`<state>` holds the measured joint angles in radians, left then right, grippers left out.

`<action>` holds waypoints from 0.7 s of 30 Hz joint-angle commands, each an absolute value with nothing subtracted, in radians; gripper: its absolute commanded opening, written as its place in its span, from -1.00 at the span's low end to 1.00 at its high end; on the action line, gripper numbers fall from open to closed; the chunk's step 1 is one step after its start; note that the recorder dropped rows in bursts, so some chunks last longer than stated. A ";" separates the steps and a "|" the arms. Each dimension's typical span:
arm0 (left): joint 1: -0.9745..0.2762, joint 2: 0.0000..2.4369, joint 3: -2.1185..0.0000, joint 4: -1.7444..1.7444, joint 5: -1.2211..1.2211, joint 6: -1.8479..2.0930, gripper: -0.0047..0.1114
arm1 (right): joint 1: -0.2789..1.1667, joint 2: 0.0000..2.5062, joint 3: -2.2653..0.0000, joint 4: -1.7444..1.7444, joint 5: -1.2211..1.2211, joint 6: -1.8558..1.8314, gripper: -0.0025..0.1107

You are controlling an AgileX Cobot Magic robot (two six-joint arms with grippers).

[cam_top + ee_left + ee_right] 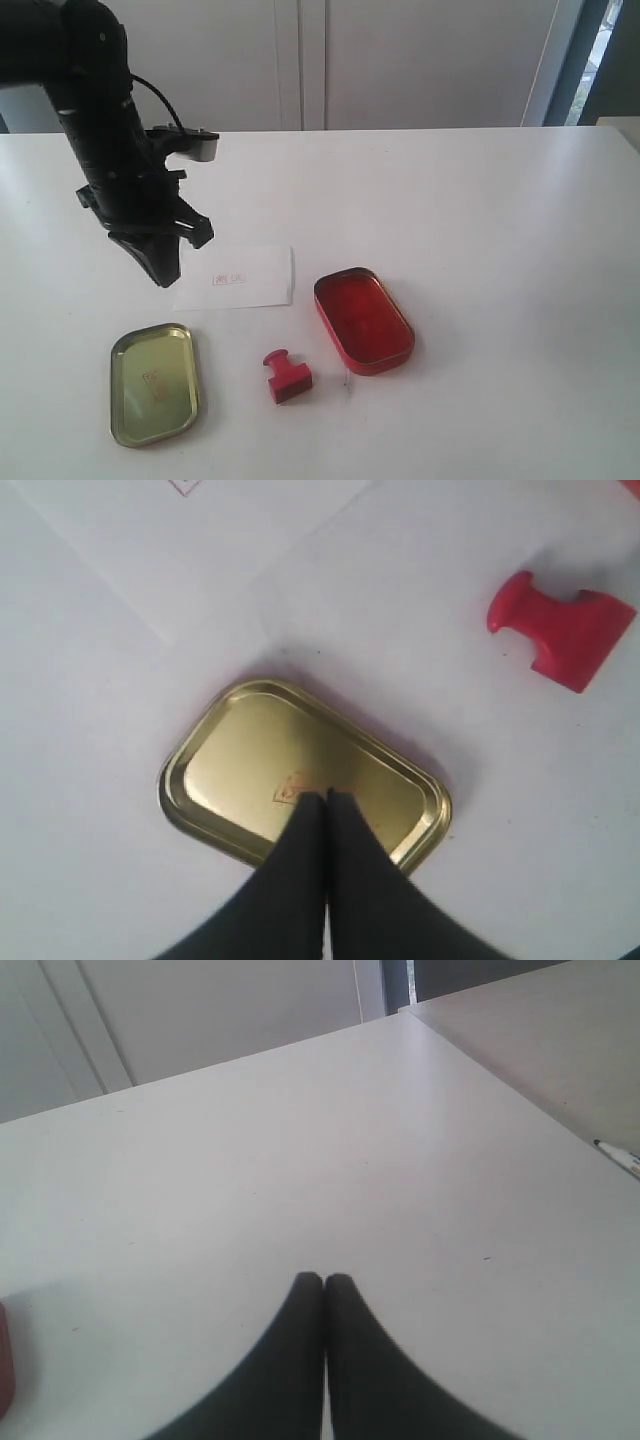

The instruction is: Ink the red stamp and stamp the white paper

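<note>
The red stamp [286, 376] lies on its side on the white table, between the gold lid and the red ink tin [363, 319]; it also shows in the left wrist view [563, 633]. The white paper [240, 278] lies flat behind it and carries a faint red imprint. My left gripper [165, 277] hangs above the table beside the paper's left end, shut and empty; in the left wrist view its tips [326, 798] are over the gold lid. My right gripper [324, 1280] is shut and empty over bare table, out of the exterior view.
A gold tin lid [154, 382] lies at the front left, with a faint red mark inside. The open ink tin's edge [4, 1370] shows in the right wrist view. A second table surface [560, 1040] adjoins at the far right.
</note>
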<state>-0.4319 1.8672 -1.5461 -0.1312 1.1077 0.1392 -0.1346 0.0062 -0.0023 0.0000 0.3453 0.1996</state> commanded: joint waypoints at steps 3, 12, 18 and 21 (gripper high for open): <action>-0.430 1.852 -1.549 -0.055 1.113 0.069 -0.92 | -0.139 0.000 0.000 0.000 0.342 0.199 -0.96; -0.430 1.852 -1.549 0.092 1.098 -0.173 -0.92 | -0.139 0.000 0.000 0.000 0.342 0.199 -0.96; -0.430 1.852 -1.549 0.128 1.114 -0.187 -0.92 | -0.139 0.000 0.000 0.000 0.342 0.199 -0.96; -0.430 1.852 -1.549 0.150 1.119 -0.186 -0.92 | -0.139 0.000 0.000 0.000 0.342 0.199 -0.96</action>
<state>-0.4319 1.8672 -1.5461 0.1319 1.0921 -0.1765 -0.1346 0.0062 -0.0023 0.0000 0.3453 0.1996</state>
